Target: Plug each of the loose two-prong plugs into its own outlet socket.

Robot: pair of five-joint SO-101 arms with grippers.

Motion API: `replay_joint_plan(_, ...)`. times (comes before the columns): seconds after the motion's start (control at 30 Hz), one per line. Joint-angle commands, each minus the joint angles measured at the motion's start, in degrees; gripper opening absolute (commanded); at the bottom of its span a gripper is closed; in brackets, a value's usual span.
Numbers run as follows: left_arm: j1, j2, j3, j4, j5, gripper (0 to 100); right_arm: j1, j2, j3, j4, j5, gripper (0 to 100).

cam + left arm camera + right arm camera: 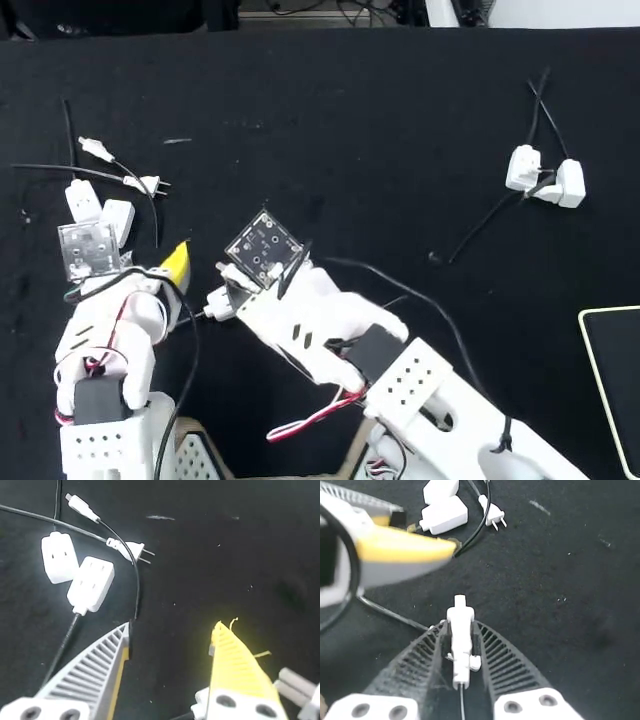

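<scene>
While your right gripper (460,630) is clamped on a small white plug (460,642), with a thin cord running back between its fingers, the plug's front end pokes out past the fingertips over the bare black table (400,120). You cannot tell from here how its prongs are turned. Your left gripper (171,630) sits just beside the right one, released. Its grey finger (100,670) and yellow finger (232,665) are spread wide, with nothing between them. From the right wrist camera you see that yellow finger crossing just ahead of the held plug, close to it but apart. Two white outlet blocks (75,572) lie side by side ahead of your left gripper, so close at one corner that you cannot tell whether they touch. A black cord leaves the nearer block and passes under the grey finger. A loose two-prong plug (131,548) lies flat on the table just beside those blocks, its prongs pointing away from them, and its black cord runs off to the left past the blocks. A slimmer white connector (82,508) lies a little beyond it. Over at the far side of the table, well apart from both arms, a second cluster of white blocks (545,180) sits tangled with black cords.
</scene>
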Motion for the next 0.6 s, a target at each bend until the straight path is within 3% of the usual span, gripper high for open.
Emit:
replay_joint_plan(0.0, 2.6, -0.4, -2.0, -1.3, 1.2, 26, -1.1, -1.1, -0.2, -2.3, -0.4, 1.0)
replay_joint_plan(0.2, 9.2, -0.4, -1.7, -1.0, 1.1, 26, -3.7, -1.1, -0.1, -2.1, 0.0, 1.0)
replay_joint_plan(0.57, 9.8, -0.4, 0.8, -1.1, 0.9, 26, -3.6, -1.5, -0.7, -2.0, -0.4, 1.0)
